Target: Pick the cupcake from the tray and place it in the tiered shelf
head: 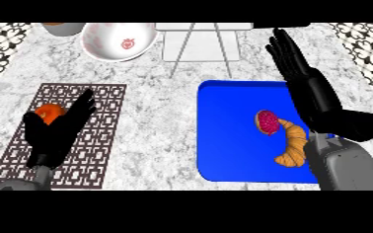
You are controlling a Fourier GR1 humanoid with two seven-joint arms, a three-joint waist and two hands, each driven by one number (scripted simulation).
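On the marbled desk (160, 108) the cupcake (267, 123) lies on the blue tray (226, 128), touching a croissant (291, 145); the right hand (306, 86), fingers straight and holding nothing, risks snagging that croissant.

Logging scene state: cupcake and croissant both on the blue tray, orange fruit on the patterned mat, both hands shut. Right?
Not quite: both hands are open, fingers straight. The head view shows the left hand over the mat and the right hand above the tray. Cupcake, croissant and orange fruit are as stated.
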